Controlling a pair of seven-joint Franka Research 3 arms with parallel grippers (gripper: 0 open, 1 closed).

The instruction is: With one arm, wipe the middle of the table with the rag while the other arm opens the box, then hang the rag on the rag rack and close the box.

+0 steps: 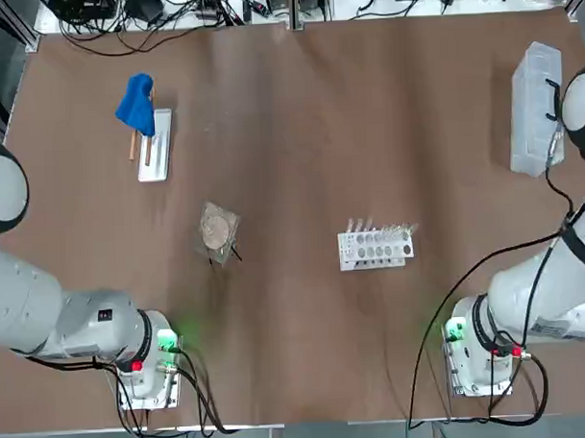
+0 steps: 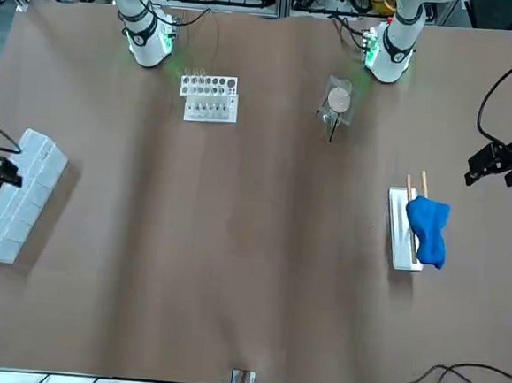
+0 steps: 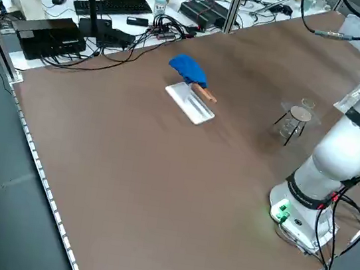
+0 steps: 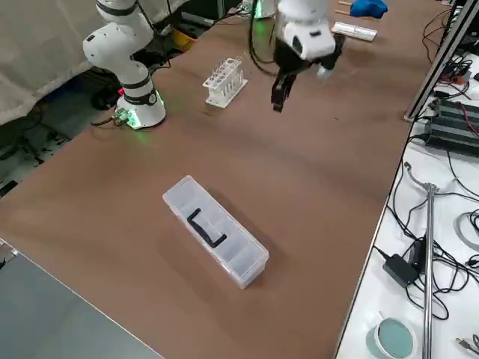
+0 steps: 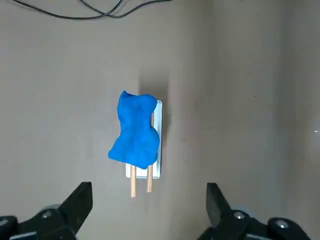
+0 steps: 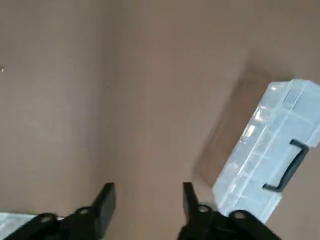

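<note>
Brown tabletop (image 1: 304,276) bears a crumpled, bright blue rag (image 1: 136,104).

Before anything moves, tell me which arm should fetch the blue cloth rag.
Left, I'd say. Its open end effector hovers on the blue cloth rag's side of the table, nothing between its fingers. The right end effector is across the table, near the long translucent plastic box.
</note>
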